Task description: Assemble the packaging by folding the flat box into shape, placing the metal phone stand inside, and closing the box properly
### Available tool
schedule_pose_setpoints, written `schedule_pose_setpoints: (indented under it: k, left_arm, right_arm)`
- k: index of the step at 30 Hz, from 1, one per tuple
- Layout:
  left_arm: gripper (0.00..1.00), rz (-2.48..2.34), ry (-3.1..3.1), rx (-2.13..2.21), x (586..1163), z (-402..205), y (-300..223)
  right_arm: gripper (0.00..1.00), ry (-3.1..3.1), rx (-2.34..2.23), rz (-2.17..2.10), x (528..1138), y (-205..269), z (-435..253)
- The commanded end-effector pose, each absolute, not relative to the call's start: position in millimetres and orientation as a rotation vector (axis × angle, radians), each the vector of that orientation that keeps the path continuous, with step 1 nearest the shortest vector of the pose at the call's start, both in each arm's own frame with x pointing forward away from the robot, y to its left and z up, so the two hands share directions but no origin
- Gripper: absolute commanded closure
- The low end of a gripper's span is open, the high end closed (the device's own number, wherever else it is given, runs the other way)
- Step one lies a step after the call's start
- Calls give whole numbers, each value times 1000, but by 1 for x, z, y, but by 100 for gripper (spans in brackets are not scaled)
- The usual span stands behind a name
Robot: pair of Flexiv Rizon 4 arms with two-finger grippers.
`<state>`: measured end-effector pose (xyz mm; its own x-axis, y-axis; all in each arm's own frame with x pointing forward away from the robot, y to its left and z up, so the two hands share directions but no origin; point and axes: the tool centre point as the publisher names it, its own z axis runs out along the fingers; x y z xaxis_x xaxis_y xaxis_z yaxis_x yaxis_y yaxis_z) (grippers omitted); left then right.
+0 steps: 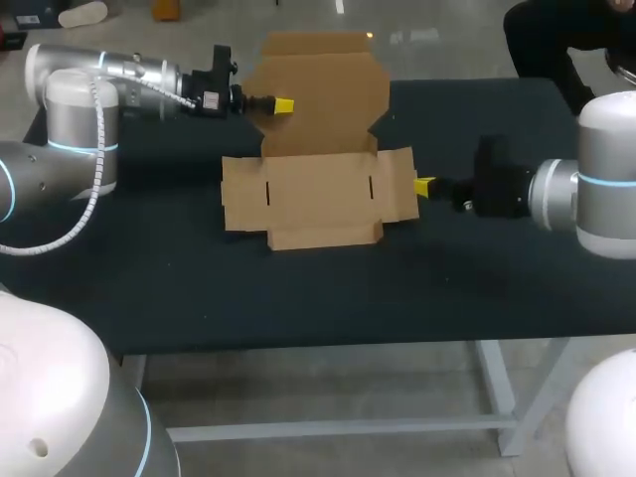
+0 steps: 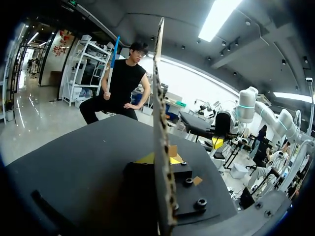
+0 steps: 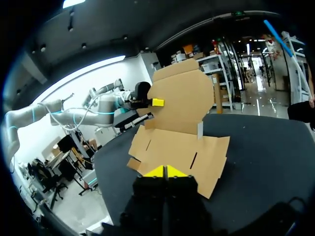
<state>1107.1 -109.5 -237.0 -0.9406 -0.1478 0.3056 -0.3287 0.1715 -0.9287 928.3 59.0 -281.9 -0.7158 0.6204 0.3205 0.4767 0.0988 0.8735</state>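
Rectangular table with a matte black top (image 1: pixel 298 308), spanning most of the head view's width. The surface is flat, dark and uniform. Under the front edge is a light grey metal frame: a leg (image 1: pixel 500 393) toward the right side, joined to a horizontal crossbar (image 1: pixel 338 427) running low beneath the top. Both wrist views show the same black top out to its edges.

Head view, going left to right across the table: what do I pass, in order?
left arm → cardboard box → right gripper → right arm
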Motion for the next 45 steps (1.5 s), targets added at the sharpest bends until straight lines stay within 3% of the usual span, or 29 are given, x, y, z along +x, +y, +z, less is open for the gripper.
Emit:
schedule_pose_setpoints:
  k: [1, 14, 45]
  left_arm:
    - [100, 1876, -2289, 469, 1107, -237, -109]
    - [100, 2073, -2295, 403, 1082, -216, -106]
    - [100, 2092, -2447, 233, 1012, -152, -129]
  right_arm:
    - [100, 2225, 1118, 1694, 928, 59, -283]
    - [100, 2277, 967, 1599, 899, 110, -302]
    - [100, 2243, 888, 1623, 864, 126, -334]
